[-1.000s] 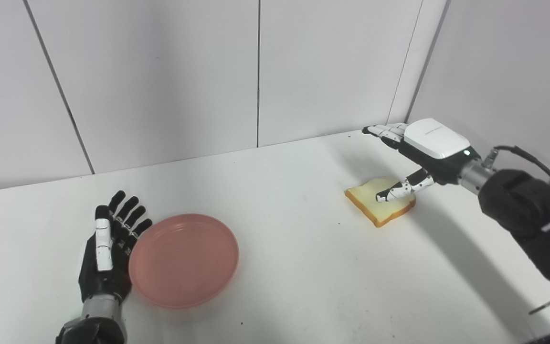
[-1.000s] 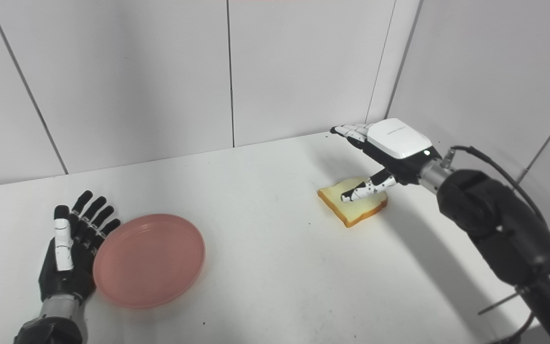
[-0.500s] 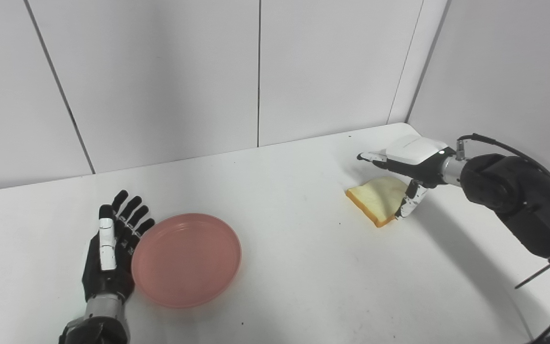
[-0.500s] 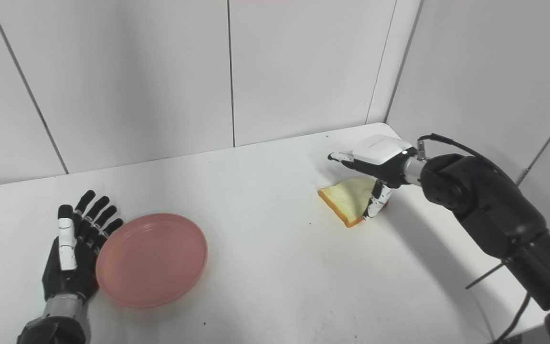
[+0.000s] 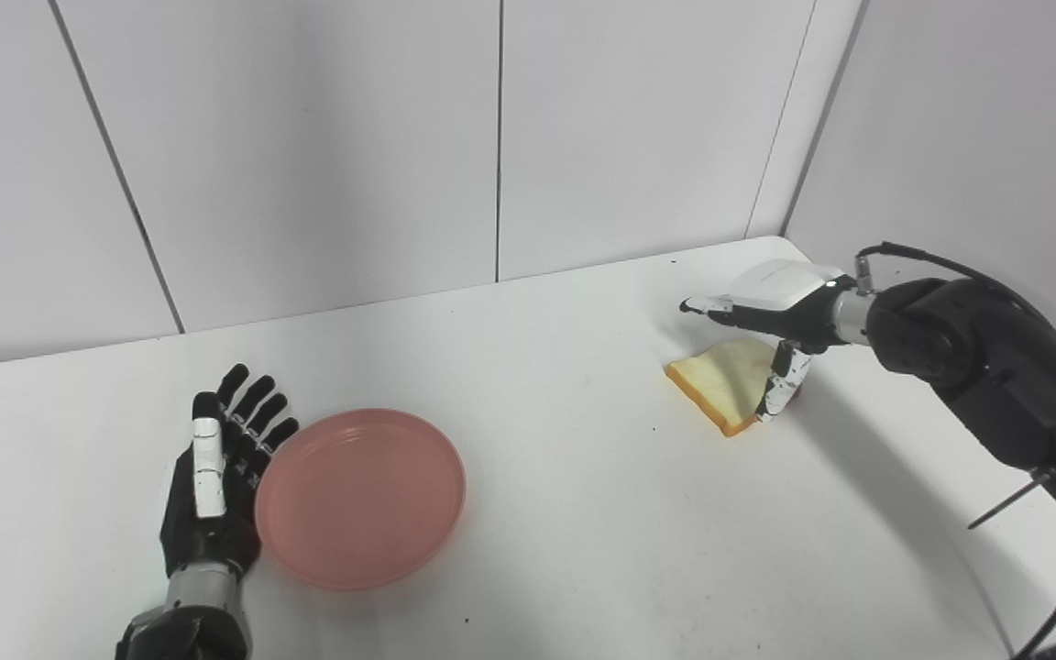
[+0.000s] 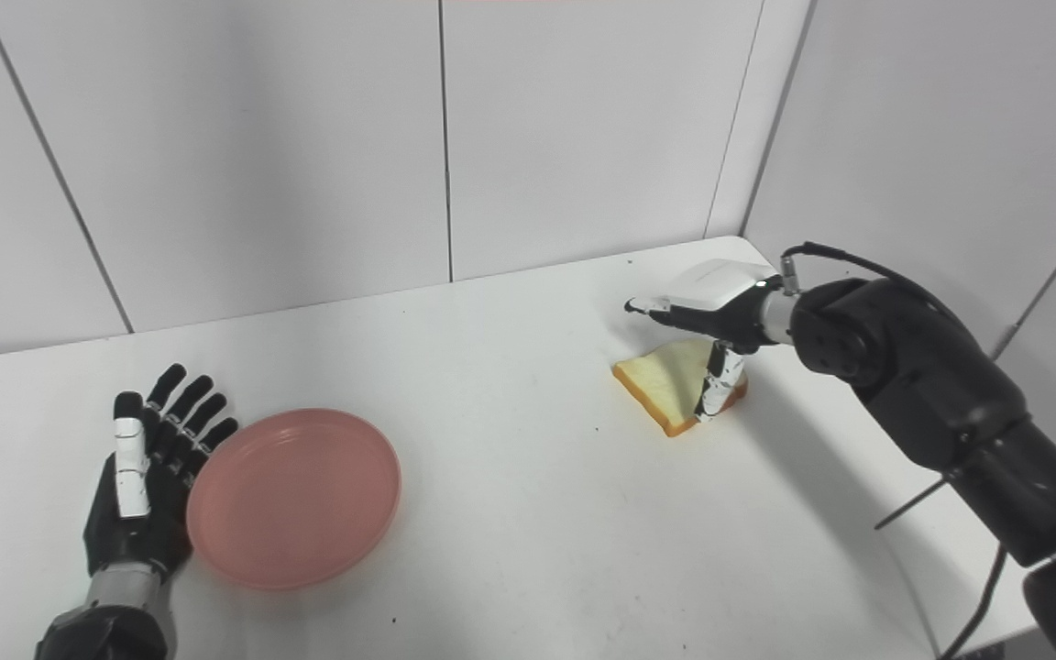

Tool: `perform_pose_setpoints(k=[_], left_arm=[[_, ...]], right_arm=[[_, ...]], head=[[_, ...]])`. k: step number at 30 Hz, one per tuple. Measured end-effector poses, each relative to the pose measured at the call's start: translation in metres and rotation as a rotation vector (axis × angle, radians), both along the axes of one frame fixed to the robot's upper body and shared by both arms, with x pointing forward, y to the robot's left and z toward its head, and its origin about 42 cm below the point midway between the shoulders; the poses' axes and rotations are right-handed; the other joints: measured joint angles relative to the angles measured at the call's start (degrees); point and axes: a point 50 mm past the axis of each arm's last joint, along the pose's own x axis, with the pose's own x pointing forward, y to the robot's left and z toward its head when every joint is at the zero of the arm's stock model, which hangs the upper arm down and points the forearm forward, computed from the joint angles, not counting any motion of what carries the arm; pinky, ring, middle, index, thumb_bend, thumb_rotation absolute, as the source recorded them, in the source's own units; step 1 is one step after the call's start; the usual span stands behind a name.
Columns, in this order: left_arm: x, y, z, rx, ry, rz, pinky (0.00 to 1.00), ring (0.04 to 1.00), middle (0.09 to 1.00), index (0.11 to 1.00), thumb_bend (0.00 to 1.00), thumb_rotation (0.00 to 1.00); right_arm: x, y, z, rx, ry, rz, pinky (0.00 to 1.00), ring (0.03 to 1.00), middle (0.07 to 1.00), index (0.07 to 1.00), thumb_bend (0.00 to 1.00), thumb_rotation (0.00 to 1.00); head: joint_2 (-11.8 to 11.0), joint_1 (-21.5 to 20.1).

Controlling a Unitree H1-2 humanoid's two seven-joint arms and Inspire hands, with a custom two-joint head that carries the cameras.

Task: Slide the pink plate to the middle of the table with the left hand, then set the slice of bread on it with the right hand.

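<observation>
The pink plate [image 5: 360, 496] lies flat on the white table at the front left. My left hand [image 5: 216, 467] is open, fingers straight, its edge against the plate's left rim. The slice of bread [image 5: 727, 385] lies at the back right, flat on the table. My right hand [image 5: 771, 307] hovers over it, palm down, fingers stretched out to the left above the slice and thumb pointing down at its right edge. It is open and holds nothing.
The white table [image 5: 583, 513] ends at grey wall panels behind and on the right. The bread lies near the back right corner [image 5: 789, 243]. A bare stretch of table lies between the plate and the bread.
My right hand has dropped lower over the bread and turned, its thumb moving from the slice's top to its right edge. The left hand has nudged the plate slightly right.
</observation>
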Motion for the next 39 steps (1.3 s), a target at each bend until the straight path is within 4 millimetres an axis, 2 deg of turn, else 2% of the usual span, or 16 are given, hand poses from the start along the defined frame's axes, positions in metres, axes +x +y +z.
perform_pose_setpoints(k=[6, 10, 18, 33, 39], left_arm=[[0.001, 0.0, -0.001, 0.0, -0.001, 0.0, 0.78, 0.853, 0.858, 0.866, 0.89, 0.84], [0.001, 0.0, 0.0, 0.0, -0.002, 0.001, 0.78, 0.855, 0.862, 0.871, 0.89, 0.84], [0.001, -0.001, 0.0, 0.003, -0.003, -0.001, 0.78, 0.855, 0.862, 0.873, 0.88, 0.86], [0.0, 0.0, 0.0, 0.005, -0.004, -0.003, 0.79, 0.861, 0.866, 0.881, 0.88, 0.84], [0.0, 0.0, 0.0, 0.004, -0.004, -0.003, 0.78, 0.858, 0.859, 0.871, 0.89, 0.83]], right_arm=[[0.005, 0.006, 0.004, -0.034, 0.038, 0.006, 0.84, 0.927, 0.975, 1.0, 1.0, 0.26], [0.009, 0.01, -0.002, -0.092, 0.062, 0.009, 0.89, 0.953, 0.996, 1.0, 1.0, 0.28], [0.02, 0.009, -0.02, -0.196, 0.109, -0.008, 0.88, 0.975, 0.999, 1.0, 1.0, 0.25], [0.035, 0.008, -0.024, -0.181, 0.105, -0.03, 0.91, 0.962, 0.981, 0.98, 1.0, 0.22], [0.037, 0.005, -0.026, -0.166, 0.065, 0.006, 0.86, 0.933, 0.943, 0.928, 1.0, 0.23]], head=[[0.1, 0.4], [0.2, 0.6], [0.4, 0.8], [0.6, 1.0], [0.9, 1.0]])
